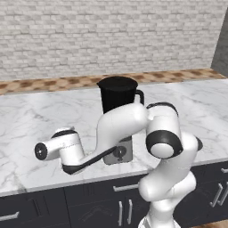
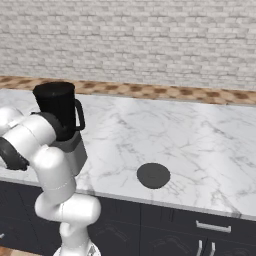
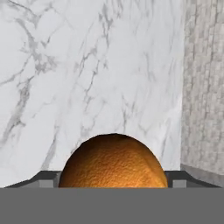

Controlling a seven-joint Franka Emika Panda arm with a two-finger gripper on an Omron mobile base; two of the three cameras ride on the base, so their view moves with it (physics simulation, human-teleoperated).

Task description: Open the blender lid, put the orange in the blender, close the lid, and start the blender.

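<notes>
A rendered kitchen: a white marble counter (image 2: 200,145) runs along a pale brick wall (image 2: 150,40), dark drawers with metal handles (image 2: 212,227) sit below its front edge, and a blender (image 1: 116,95) stands on it.
</notes>
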